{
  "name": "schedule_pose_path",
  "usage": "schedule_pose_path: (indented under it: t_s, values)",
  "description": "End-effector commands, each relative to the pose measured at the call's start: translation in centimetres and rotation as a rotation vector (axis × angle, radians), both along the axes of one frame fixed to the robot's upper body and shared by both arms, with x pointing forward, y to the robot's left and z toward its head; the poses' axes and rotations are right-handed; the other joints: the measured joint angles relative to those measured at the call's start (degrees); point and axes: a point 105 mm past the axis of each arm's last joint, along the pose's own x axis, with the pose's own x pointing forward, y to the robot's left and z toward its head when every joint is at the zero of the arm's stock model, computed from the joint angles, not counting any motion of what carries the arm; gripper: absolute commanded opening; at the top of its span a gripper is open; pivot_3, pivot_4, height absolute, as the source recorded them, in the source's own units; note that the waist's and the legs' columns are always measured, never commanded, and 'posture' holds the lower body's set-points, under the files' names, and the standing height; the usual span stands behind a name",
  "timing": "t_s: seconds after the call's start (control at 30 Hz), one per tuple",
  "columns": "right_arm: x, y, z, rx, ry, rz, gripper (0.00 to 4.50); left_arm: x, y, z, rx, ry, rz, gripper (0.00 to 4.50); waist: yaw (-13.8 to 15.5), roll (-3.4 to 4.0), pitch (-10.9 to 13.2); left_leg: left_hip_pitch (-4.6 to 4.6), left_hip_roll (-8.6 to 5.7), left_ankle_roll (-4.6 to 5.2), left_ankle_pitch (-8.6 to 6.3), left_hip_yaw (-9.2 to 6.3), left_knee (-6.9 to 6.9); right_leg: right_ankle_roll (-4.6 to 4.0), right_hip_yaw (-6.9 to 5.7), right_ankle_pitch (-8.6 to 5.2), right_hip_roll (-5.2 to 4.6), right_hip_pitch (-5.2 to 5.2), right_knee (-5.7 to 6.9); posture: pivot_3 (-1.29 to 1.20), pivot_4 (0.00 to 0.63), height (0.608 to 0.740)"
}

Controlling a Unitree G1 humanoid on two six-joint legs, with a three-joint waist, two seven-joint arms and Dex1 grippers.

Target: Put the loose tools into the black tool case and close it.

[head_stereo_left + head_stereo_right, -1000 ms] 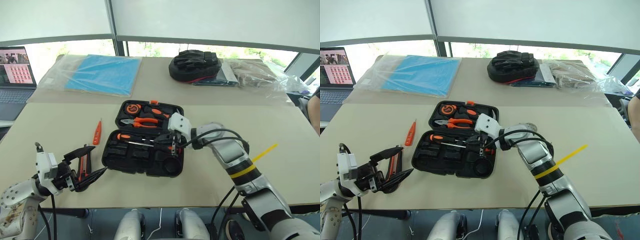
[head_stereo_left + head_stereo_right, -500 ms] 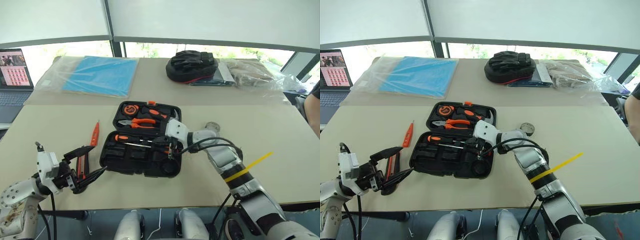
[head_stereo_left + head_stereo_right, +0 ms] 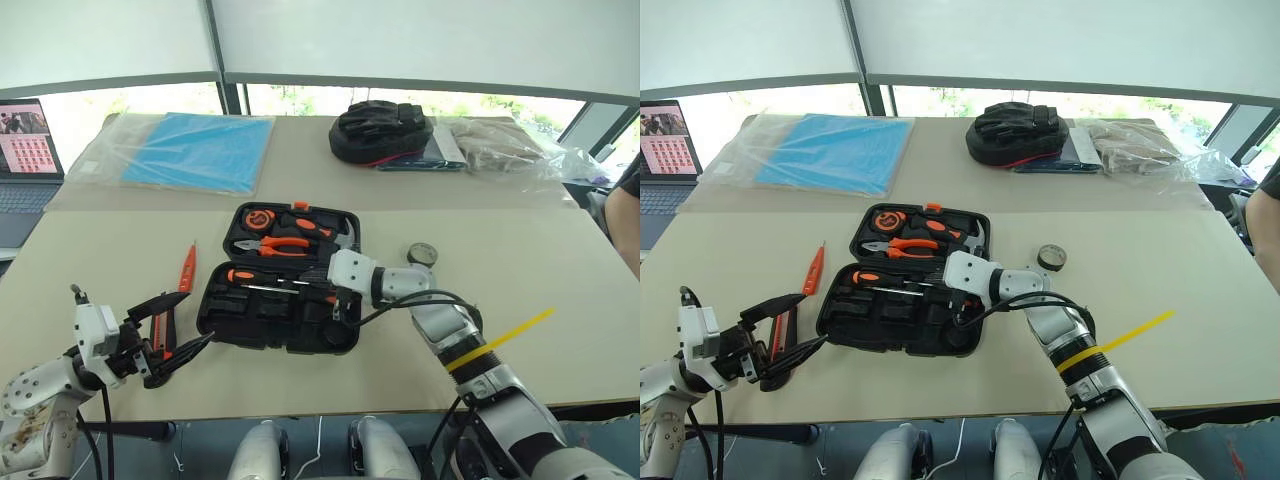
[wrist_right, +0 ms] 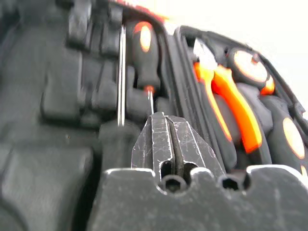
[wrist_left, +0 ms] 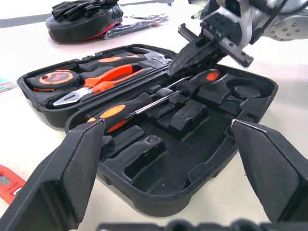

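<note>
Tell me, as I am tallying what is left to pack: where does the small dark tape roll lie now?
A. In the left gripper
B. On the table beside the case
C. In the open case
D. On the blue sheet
B: the tape roll lies on the bare table, apart from the open black tool case.

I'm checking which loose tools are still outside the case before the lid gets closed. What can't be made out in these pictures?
- Orange-black utility knife: head views, partly hidden behind the open left pincer.
- Second black-and-orange screwdriver's handle: head views, covered by the shut right pincer.
- Black plastic tool case latch: not discernible in any view.
- Small dark tape roll: too small for detail.
</note>
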Motion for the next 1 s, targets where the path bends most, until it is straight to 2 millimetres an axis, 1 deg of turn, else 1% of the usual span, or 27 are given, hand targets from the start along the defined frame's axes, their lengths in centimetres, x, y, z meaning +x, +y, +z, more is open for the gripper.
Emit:
schedule_pose_path:
  t_s: [0.03,0.27,0.37,0.43,0.57,0.67,0.77,0.9,1.0]
  values:
    - [-0.3,-0.4,1.5,0.062,0.032,0.025,0.02,0.0,0.0,0.4,0.005,-0.021,0.001,4.50,0.12,0.00,0.00,0.00,0.00,0.00,0.00,0.00,0.00,0.00,0.00,0.00,-0.02,0.01,0.00,0.00,0.150,0.740]
    - [-0.6,0.0,-1.8,-0.018,0.146,0.021,0.02,0.2,0.0,0.4,0.007,-0.021,-0.001,4.50,0.31,0.01,0.01,-0.01,-0.04,0.00,0.00,0.00,0.01,0.01,-0.02,0.00,-0.07,0.01,-0.02,0.00,0.150,0.740]
    - [-0.8,0.1,-2.5,-0.032,0.158,0.033,0.02,0.3,0.2,0.4,0.011,-0.019,-0.001,4.50,0.25,0.00,0.00,0.04,-0.02,0.00,0.00,0.00,0.01,0.00,-0.02,0.00,-0.03,0.04,0.00,0.00,0.150,0.740]
    - [-1.2,0.1,-3.1,-0.080,0.132,0.071,0.02,0.3,0.2,0.4,0.014,-0.018,0.000,4.50,0.21,0.00,0.00,0.07,-0.01,0.00,0.00,0.00,0.01,0.00,-0.02,0.00,-0.02,0.06,0.00,0.00,0.150,0.740]
    - [-1.7,0.4,-4.1,-0.127,0.114,0.112,0.02,0.3,0.3,0.5,0.019,-0.017,0.000,4.50,0.20,-0.01,-0.02,0.12,0.00,0.00,0.00,0.00,0.01,0.00,-0.02,0.00,-0.01,0.10,0.00,0.00,0.150,0.740]
    - [-1.8,0.6,-4.8,-0.164,0.101,0.115,0.02,0.2,0.3,0.5,0.021,-0.013,-0.001,4.50,0.14,-0.02,-0.03,0.18,0.02,0.00,0.00,0.00,0.01,0.00,-0.02,-0.01,0.01,0.14,0.00,0.00,0.150,0.740]
    - [-1.3,0.5,-5.2,-0.149,0.147,0.070,0.02,0.2,0.3,0.4,0.022,-0.010,-0.002,4.50,0.10,-0.07,-0.06,0.24,0.09,-0.01,0.00,0.04,0.00,-0.05,-0.01,-0.02,0.04,0.17,0.01,0.00,0.150,0.740]
    - [-1.0,0.1,-5.9,-0.173,0.208,0.038,0.02,0.1,0.3,0.4,0.025,-0.006,-0.003,4.50,-0.01,-0.16,-0.15,0.39,0.26,-0.05,0.01,0.14,0.00,-0.18,-0.01,0.00,0.13,0.23,0.01,0.00,0.150,0.740]
    - [-0.7,0.0,-5.8,-0.168,0.267,-0.001,0.02,0.1,0.3,0.3,0.027,-0.001,-0.003,4.50,0.12,-0.17,-0.19,0.43,0.29,-0.14,0.06,0.14,-0.02,-0.20,-0.01,0.00,0.14,0.21,0.03,0.00,0.150,0.740]
